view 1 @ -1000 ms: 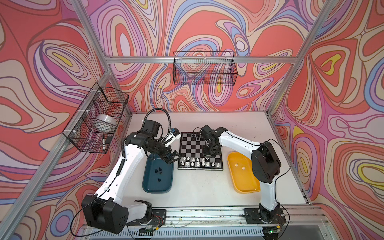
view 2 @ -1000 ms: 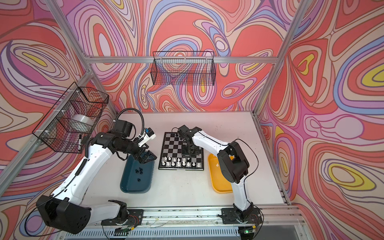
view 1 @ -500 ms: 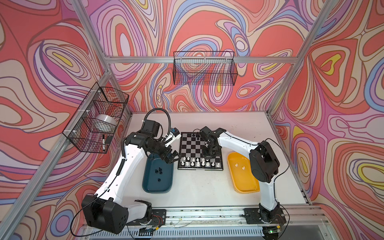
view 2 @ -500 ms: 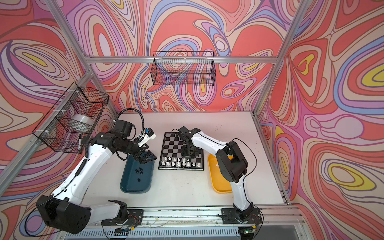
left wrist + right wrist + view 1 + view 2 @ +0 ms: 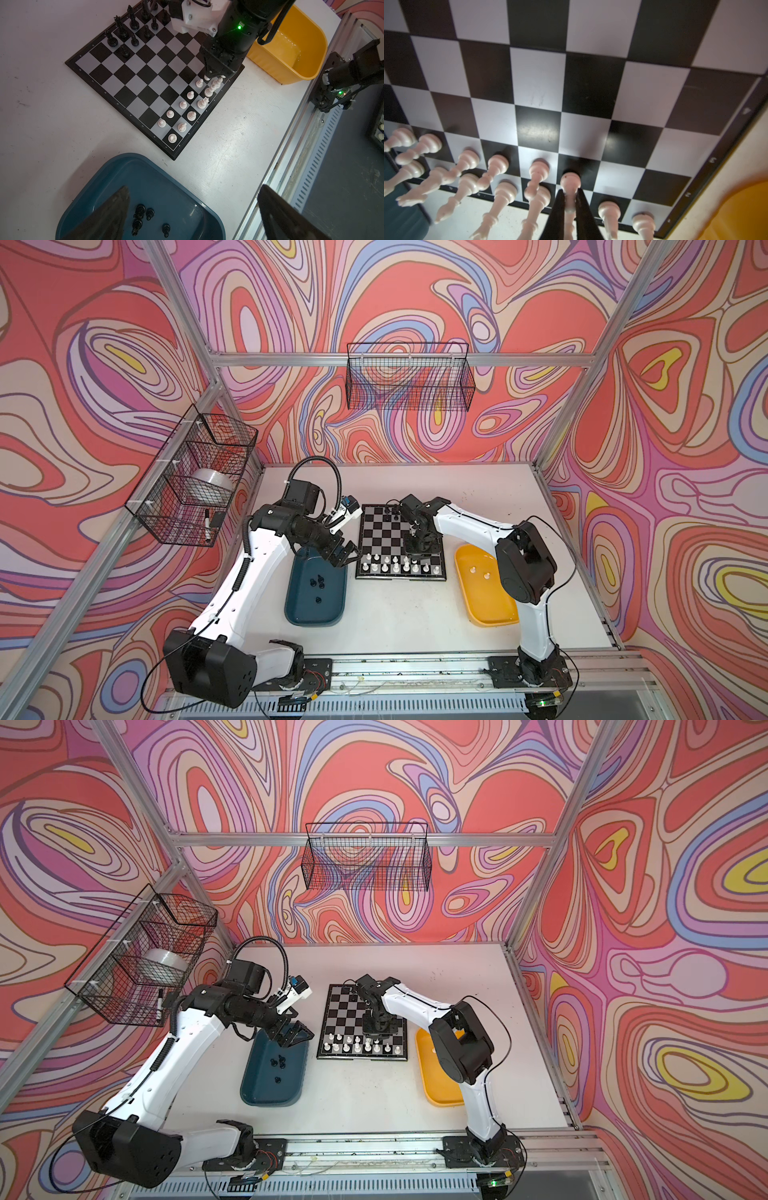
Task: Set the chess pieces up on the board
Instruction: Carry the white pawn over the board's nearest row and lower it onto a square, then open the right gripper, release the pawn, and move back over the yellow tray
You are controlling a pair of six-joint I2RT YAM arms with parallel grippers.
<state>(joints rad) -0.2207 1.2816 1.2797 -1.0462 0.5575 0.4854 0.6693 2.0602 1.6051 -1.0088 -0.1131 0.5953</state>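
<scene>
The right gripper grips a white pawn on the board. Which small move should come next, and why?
Probably open the right gripper slightly: the white pawn seems seated on its square of the board, in line with the other pawns.

top views: high front, facing down | wrist views: near | shared: board [image 5: 382, 535]

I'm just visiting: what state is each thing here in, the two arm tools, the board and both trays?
left tool: open, empty, over the teal tray.
right tool: shut on a white pawn.
white pawn: upright, in the board's near rows.
board: lying flat, white side nearly filled, black side partly filled.
teal tray: holds a few black pieces.
yellow tray: holds two white pieces.
</scene>
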